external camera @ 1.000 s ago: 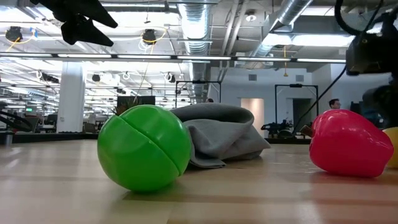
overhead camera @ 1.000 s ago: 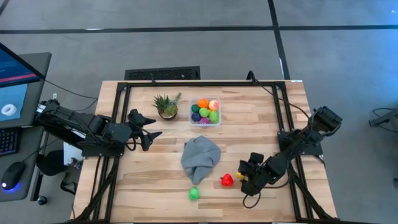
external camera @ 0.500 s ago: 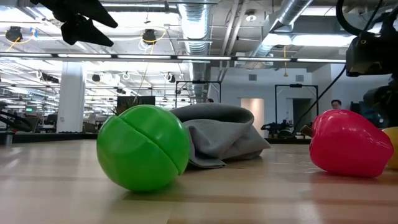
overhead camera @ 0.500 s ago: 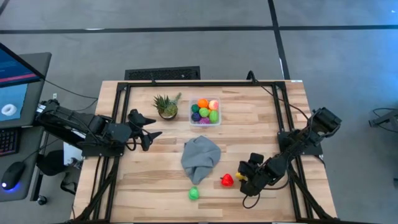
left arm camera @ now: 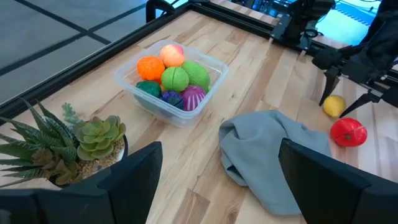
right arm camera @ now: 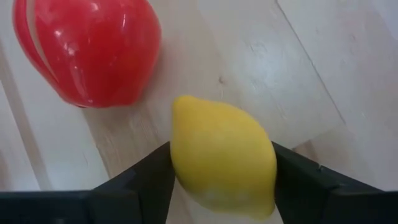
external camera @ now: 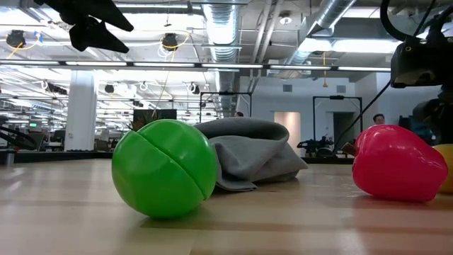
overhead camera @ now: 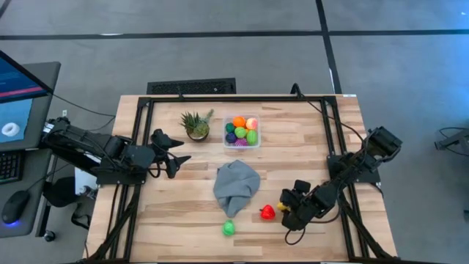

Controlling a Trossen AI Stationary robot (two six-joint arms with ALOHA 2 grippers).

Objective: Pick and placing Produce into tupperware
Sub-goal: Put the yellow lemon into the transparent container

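R tool clamps yellow lemon on tabletop, beside red piece. L tool wide open, empty, hovering near tupperware w/ produce.

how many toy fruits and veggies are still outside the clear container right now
3. A green ball-shaped piece lies near the table's front edge, a red piece sits to its right, and a yellow lemon is between the right gripper's fingers. The grey cloth could hide more.
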